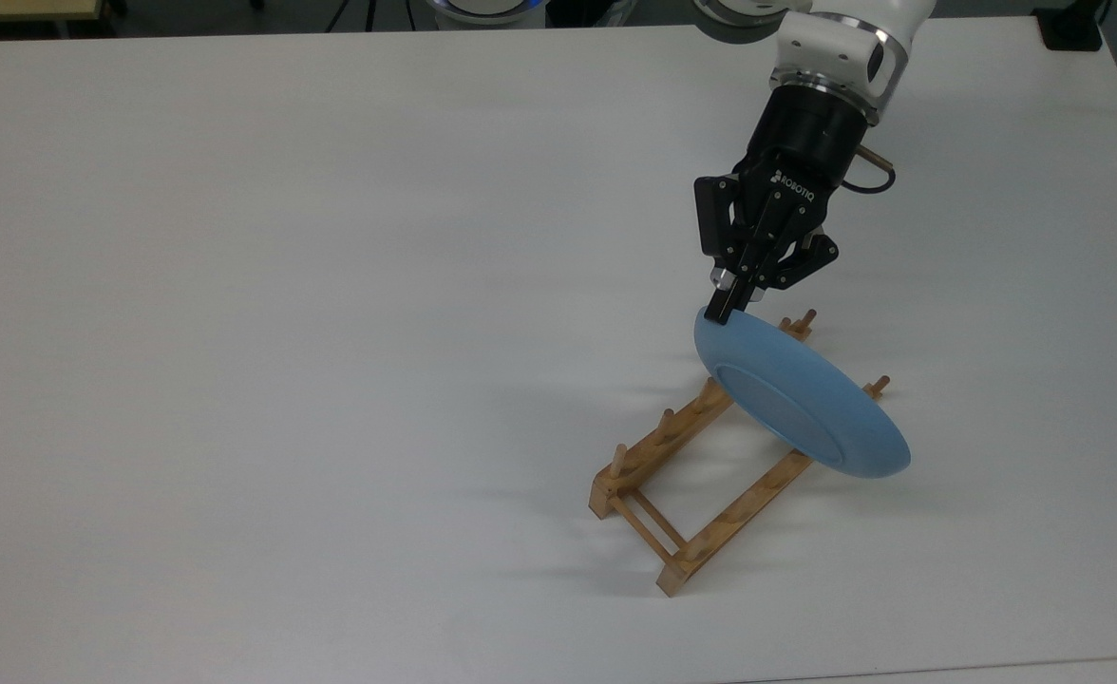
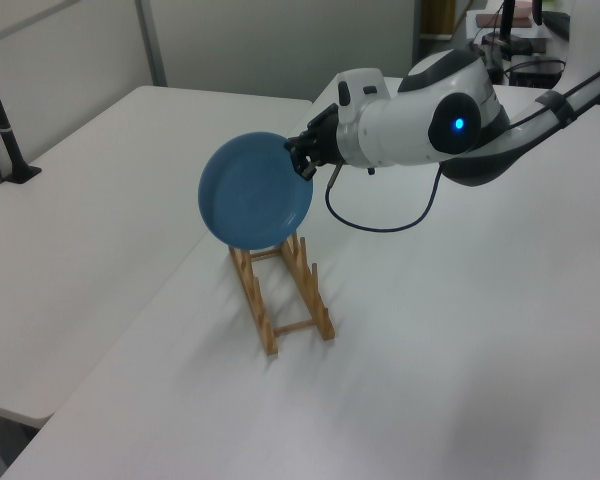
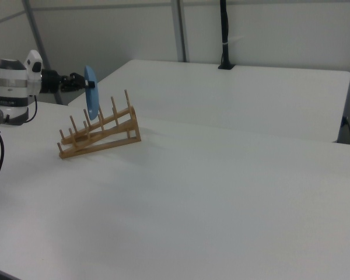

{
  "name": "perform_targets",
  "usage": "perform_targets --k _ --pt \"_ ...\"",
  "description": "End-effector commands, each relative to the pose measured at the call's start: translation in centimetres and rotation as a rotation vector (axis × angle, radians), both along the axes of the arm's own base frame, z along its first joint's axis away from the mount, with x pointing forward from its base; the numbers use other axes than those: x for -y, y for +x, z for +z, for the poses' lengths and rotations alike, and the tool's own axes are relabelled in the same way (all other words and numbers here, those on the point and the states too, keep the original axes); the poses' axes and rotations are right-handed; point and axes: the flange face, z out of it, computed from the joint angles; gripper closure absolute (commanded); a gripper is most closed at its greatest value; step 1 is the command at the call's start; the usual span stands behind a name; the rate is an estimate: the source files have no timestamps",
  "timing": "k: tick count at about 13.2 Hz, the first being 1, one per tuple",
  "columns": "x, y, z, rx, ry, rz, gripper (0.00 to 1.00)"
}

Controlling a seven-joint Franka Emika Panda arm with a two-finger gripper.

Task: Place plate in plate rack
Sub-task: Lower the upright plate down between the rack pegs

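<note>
White table (image 1: 331, 285) carrying the plate rack (image 1: 701, 475) alone on its surface; seam between two joined tabletops visible in the left view, running past the rack. Dark upright post (image 2: 5, 130) with its foot at the far edge of the table in the left view's left; similar post (image 3: 224, 35) at the table's back edge in the right view. Black cable (image 2: 380, 215) looping down from the wrist in the left view. Gripper (image 1: 725, 309) narrowed onto the rim of the plate (image 1: 801, 399), pinching its upper edge, fingers (image 1: 731, 302) pointing down and toward the top view's left. Plate held on edge, tilted, over the end of the rack nearer the arm; underside facing the top camera, hollow face toward the left camera. Nothing between plate and rack pegs. Rack pegs behind the plate partly covered in the top view, two peg tips showing past its upper edge. Contact between plate's lower edge and the rails not determinable: in the left view the plate overlaps the top of the rack, in the right view it appears edge-on among the rear pegs. Arm cut off at the top view's upper border.
</note>
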Motion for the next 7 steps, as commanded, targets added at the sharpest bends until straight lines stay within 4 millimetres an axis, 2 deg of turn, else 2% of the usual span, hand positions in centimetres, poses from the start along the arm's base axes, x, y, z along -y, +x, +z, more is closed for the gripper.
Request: perform_targets --k 1,7 --pt "0.0 -1.0 -1.7 -0.007 -0.025 -0.019 1.00" --pt "0.3 -1.2 -3.4 -0.035 -0.038 -0.020 1.00"
